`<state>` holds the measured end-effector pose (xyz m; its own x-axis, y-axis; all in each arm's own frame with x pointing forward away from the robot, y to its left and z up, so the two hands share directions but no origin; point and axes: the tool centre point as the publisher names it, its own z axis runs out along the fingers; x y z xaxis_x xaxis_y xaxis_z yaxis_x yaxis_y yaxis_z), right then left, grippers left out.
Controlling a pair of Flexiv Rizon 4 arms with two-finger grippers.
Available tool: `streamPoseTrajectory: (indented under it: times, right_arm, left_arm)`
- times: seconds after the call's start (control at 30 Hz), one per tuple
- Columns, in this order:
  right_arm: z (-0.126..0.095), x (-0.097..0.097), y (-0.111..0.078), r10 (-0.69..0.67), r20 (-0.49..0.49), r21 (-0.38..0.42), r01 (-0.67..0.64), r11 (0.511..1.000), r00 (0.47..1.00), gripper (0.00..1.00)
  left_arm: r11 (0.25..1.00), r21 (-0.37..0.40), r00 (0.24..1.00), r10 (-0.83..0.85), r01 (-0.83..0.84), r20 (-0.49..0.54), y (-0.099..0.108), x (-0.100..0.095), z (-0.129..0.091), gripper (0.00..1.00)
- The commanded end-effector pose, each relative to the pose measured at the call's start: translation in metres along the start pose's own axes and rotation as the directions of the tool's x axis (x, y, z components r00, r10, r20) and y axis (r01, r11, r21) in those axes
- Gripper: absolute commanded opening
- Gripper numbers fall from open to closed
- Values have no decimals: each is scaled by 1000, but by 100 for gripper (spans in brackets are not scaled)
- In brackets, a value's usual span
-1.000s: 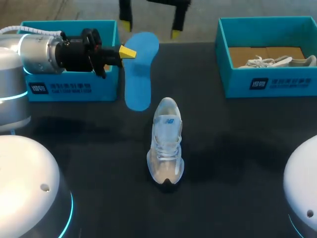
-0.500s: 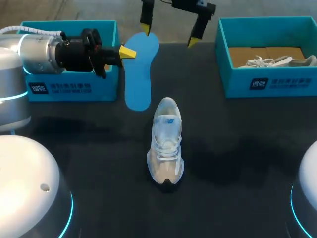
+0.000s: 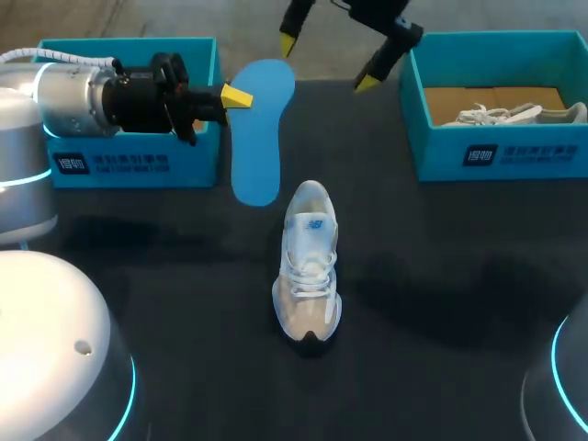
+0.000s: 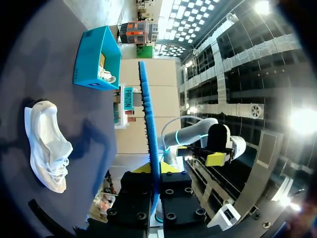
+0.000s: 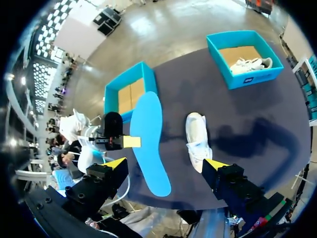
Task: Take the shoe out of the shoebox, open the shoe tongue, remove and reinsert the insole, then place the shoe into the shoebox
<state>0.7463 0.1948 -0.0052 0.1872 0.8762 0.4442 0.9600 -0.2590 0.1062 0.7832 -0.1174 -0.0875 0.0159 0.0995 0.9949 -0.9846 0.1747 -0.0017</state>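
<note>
A white sneaker (image 3: 308, 262) stands upright on the dark table, toe toward the front edge, seen too from the left wrist (image 4: 47, 144) and right wrist (image 5: 198, 139). A blue insole (image 3: 257, 129) hangs in the air beyond its heel, with my left gripper (image 3: 236, 96) shut on its edge. In the left wrist view the insole (image 4: 148, 124) shows edge-on, rising out of the left gripper (image 4: 154, 198). My right gripper (image 3: 327, 62) hovers high over the table's far side, open and empty. In its own view the right gripper (image 5: 164, 163) looks down on the insole (image 5: 148, 144).
A teal shoebox (image 3: 129, 147) stands at the back left behind my left arm. A second teal shoebox (image 3: 496, 138) at the back right holds another white shoe (image 3: 514, 113). Bare table lies around and in front of the sneaker.
My right gripper has swung rightward and tilted above the far edge of the table. The left gripper, the insole and the sneaker have stayed put.
</note>
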Motion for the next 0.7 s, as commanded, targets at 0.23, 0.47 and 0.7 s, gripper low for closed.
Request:
streamPoseTrajectory:
  times: [0.23, 0.47, 0.7]
  right_arm:
    - [11, -12, 2, -31, -639, -4, 37, 999, 768, 100]
    - [18, -12, 6, -113, -691, -29, 130, 991, 714, 100]
    - [25, -19, 10, -70, -714, 4, 105, 994, 697, 100]
  left_arm:
    - [1000, 0, 1000, 0, 0, 2, 0, 0, 0, 0]
    - [1000, 0, 1000, 0, 0, 2, 0, 0, 0, 0]
    - [1000, 0, 1000, 0, 0, 2, 0, 0, 0, 0]
